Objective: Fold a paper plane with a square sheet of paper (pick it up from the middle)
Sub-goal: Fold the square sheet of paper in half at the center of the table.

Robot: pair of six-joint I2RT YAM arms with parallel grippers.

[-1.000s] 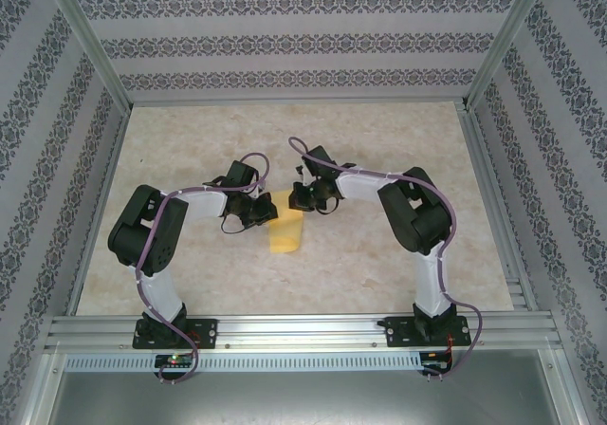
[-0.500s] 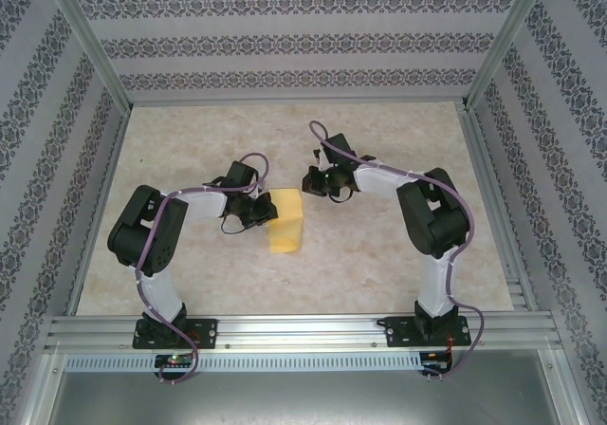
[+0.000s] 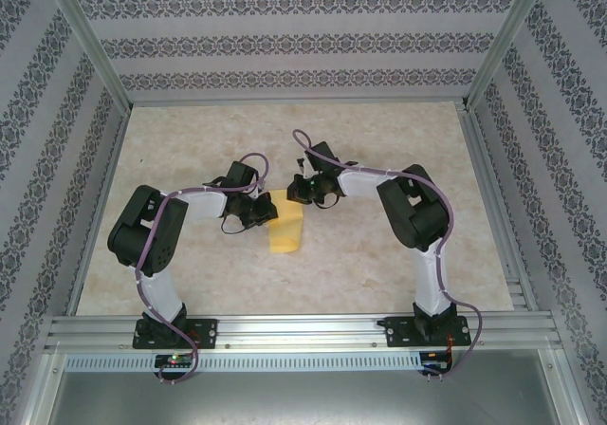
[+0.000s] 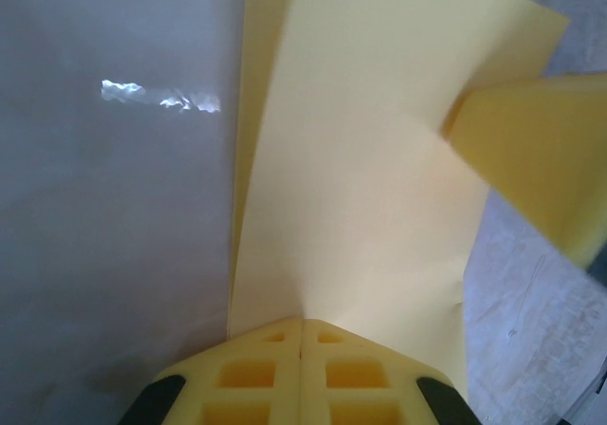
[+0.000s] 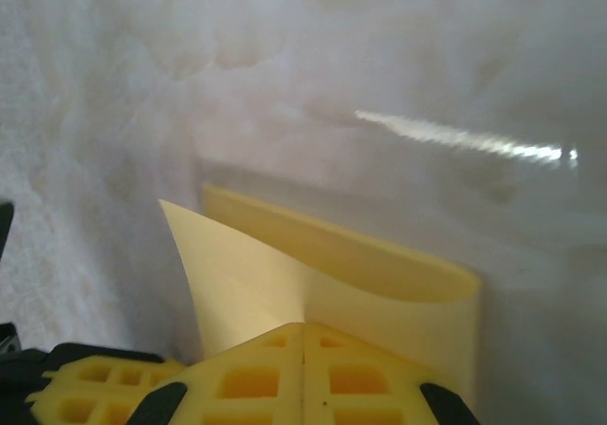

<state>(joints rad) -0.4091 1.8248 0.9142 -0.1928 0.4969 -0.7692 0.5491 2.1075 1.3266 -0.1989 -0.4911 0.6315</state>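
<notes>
while left gripper (image 4: pixel 302 323) keeps the square sheet of paper (image 4: pixel 360 188) in place and the shut right gripper slides along the fold, an early fold seems in hand; next, the raised flap (image 5: pixel 242 273) needs flattening.

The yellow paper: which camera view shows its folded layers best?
The left wrist view: there the yellow paper is close, its overlapping layers and edges clear. The top external view shows it small, as a strip. The right wrist view shows one curled end.
</notes>
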